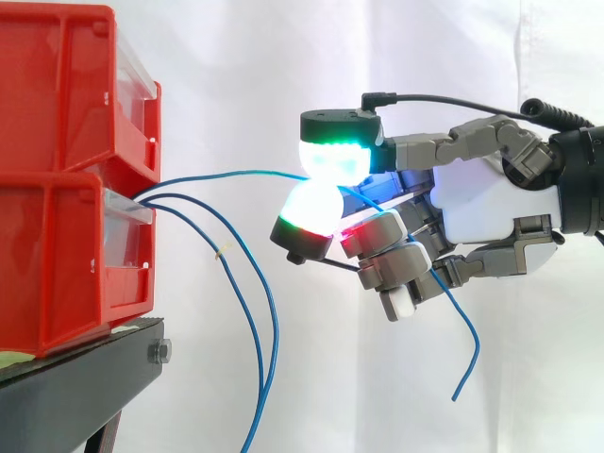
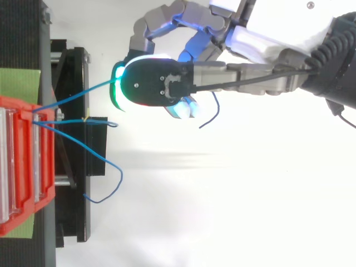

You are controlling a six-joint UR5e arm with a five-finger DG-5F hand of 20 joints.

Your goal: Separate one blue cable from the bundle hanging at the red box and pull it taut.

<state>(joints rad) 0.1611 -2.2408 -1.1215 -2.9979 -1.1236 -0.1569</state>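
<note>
Centre frame, the hand point(image 1: 481, 212) pinches one blue cable point(image 1: 226, 176) between glowing pads point(image 1: 332, 156), two other cables point(image 1: 276, 340) dangling from two red bins point(image 1: 57, 104) at left.

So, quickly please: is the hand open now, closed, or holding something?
Hand: closed on one blue cable, which is pinched between two fingertips.

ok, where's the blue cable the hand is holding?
Side view, centre-left: the blue cable runs from the lower red bin right to the hand, pinched between its pads, above two hanging cables.
</note>
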